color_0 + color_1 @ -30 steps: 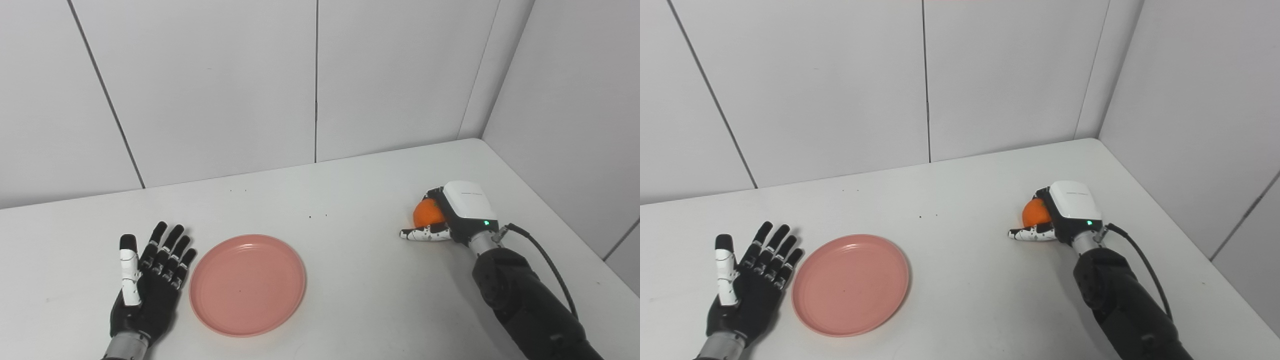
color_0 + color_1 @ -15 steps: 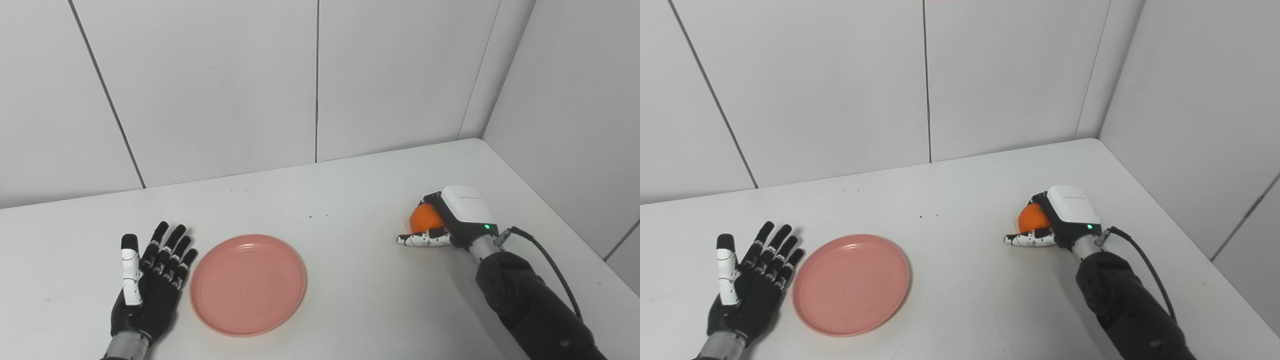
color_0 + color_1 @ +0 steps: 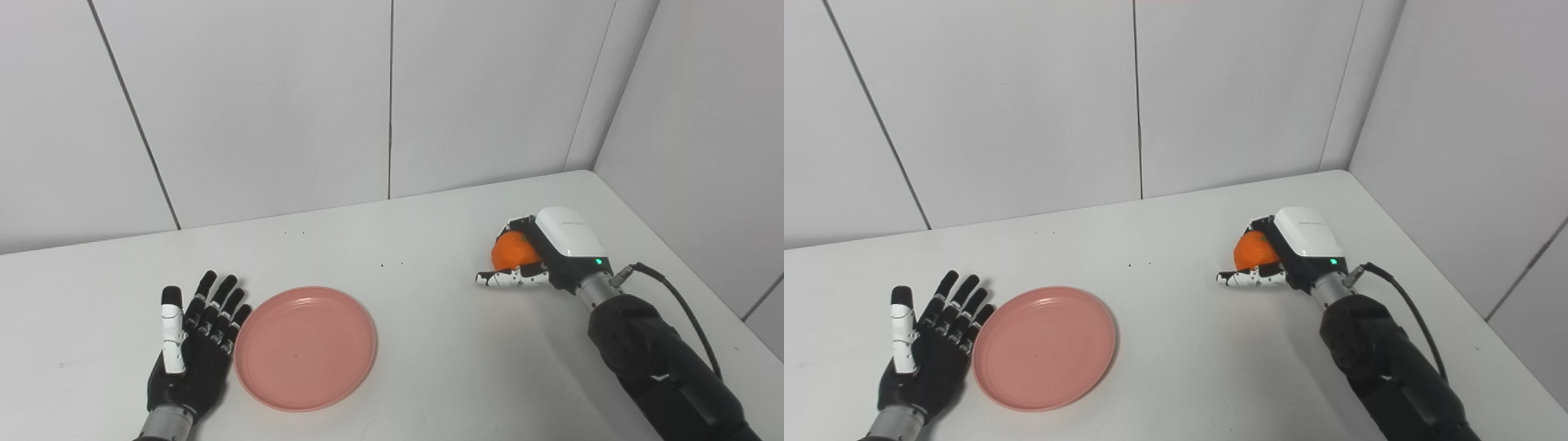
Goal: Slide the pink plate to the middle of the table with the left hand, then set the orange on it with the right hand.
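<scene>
Orange grasped in right hand, right side of table. Pink plate left of centre, just beside left hand, fingers spread, palm up, holding nothing.

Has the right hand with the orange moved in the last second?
Yes. The right hand, shut on the orange, has lifted and shifted left toward the pink plate, judged against the table's far right corner.

The left hand lies flat, palm up and fingers spread, while the right hand curls closed around its load.
</scene>
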Controlling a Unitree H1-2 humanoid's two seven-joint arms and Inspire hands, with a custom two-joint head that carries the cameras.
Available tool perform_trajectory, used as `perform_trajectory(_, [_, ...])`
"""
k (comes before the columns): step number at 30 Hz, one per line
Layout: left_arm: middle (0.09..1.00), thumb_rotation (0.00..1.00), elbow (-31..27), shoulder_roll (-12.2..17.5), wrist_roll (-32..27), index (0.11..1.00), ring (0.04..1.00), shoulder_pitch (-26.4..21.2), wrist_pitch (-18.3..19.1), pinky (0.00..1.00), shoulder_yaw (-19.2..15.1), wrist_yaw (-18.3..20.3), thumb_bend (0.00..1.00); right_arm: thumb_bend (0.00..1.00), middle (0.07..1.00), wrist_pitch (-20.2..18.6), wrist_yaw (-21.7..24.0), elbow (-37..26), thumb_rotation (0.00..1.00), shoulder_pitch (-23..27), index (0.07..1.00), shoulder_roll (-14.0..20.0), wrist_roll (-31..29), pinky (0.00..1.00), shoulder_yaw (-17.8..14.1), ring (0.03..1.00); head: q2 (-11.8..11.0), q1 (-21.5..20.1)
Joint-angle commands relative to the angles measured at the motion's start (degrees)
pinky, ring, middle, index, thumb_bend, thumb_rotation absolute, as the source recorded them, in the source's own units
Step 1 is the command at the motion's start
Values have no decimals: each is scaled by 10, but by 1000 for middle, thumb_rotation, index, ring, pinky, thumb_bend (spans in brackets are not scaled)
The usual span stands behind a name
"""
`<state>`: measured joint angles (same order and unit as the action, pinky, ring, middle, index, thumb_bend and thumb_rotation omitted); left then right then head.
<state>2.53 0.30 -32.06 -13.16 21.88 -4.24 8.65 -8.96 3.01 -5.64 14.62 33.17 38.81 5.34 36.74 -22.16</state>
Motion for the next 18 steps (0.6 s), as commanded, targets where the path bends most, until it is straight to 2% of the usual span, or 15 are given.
perform_trajectory(1, [958,778,21,-11,24,1000,995,30,25,1000,8,-23,901,510,223,31,1,-31,523,28,291,23,-10,104,-16,152,0,14])
perform_trajectory(5, [946,777,15,-25,39,1000,983,36,24,1000,10,-30,910,523,222,27,30,-66,554,38,280,31,-23,111,-25,154,1,45])
perform_trajectory(7, [936,771,11,-33,45,1000,977,39,26,1000,11,-36,907,530,220,35,38,-79,505,39,278,34,-30,110,-30,152,1,59])
perform_trajectory(10, [934,759,6,-46,53,1000,973,45,28,1000,11,-45,909,531,224,59,37,-88,495,39,284,36,-45,114,-38,155,0,91])
perform_trajectory(15, [931,765,11,-60,72,1000,964,49,15,976,18,-45,917,543,223,90,31,-90,567,45,286,34,-59,114,-46,154,-2,124])
perform_trajectory(18, [929,777,13,-67,81,1000,967,50,10,984,24,-42,915,536,229,106,33,-91,543,54,290,30,-70,119,-51,159,-3,154])
